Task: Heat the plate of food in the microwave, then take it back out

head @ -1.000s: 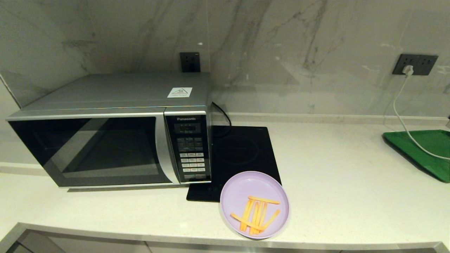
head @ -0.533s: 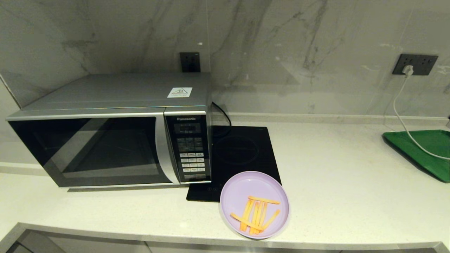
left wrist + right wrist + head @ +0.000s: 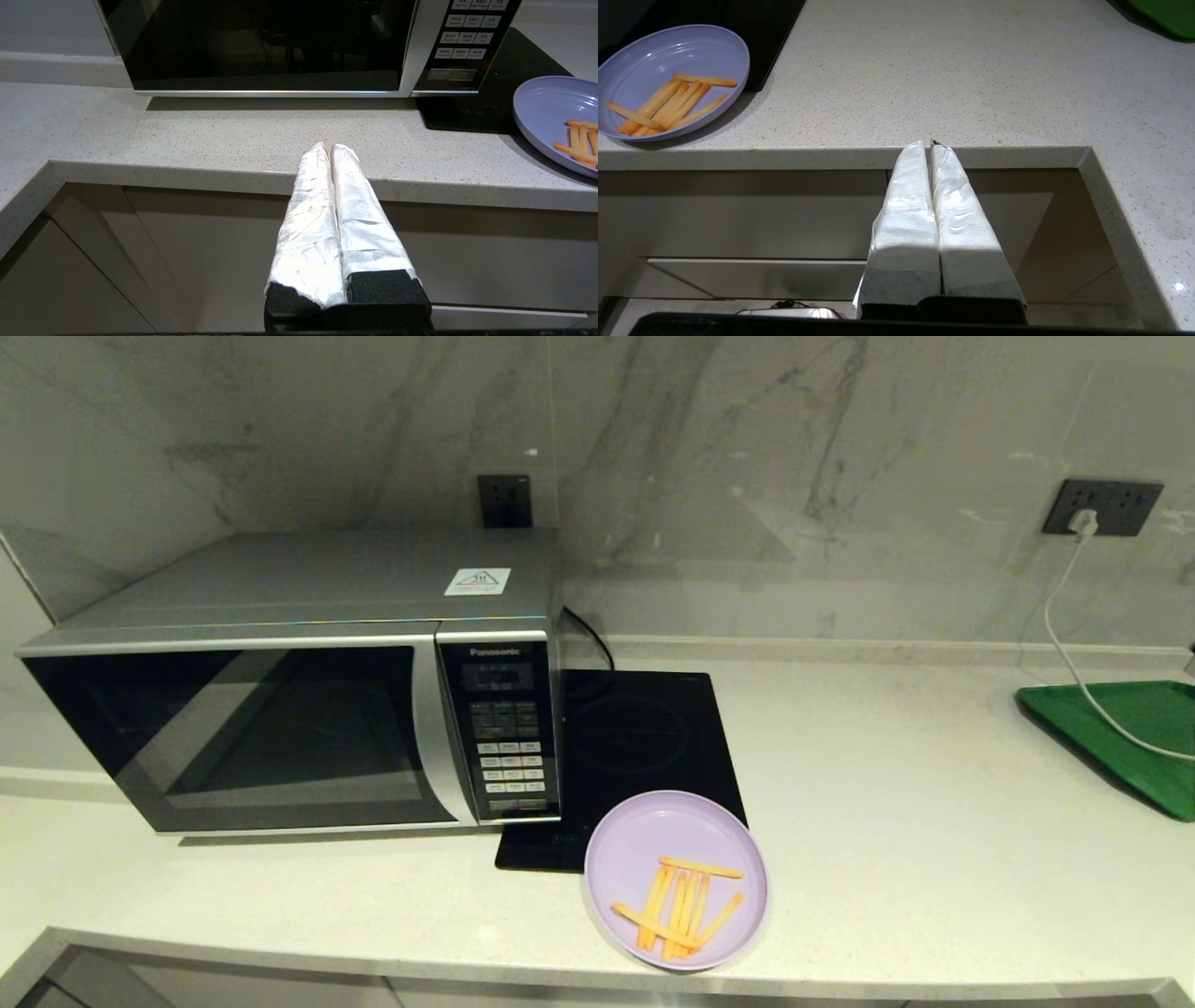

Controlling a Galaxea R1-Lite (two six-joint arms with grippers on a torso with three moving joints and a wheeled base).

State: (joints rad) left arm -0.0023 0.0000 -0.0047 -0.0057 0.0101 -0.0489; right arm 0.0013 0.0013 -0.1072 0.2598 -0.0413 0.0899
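The lilac plate of food (image 3: 676, 879) sits near the counter's front edge, partly over the hob, with several orange fries (image 3: 680, 907) on it. The plate (image 3: 556, 119) also shows in the left wrist view and, as plate (image 3: 668, 79), in the right wrist view. The silver microwave (image 3: 299, 681) stands at the left with its dark glass door closed and keypad (image 3: 509, 747) on its right side. My left gripper (image 3: 331, 147) hangs shut and empty at the counter's front edge, before the microwave (image 3: 261, 46). My right gripper (image 3: 928, 143) is shut and empty at the counter edge, right of the plate.
A flat black induction hob (image 3: 635, 747) lies right of the microwave. A green tray (image 3: 1120, 737) sits at the far right with a white cable (image 3: 1064, 635) running from a wall socket over it. Cabinet fronts (image 3: 187, 252) lie below the counter edge.
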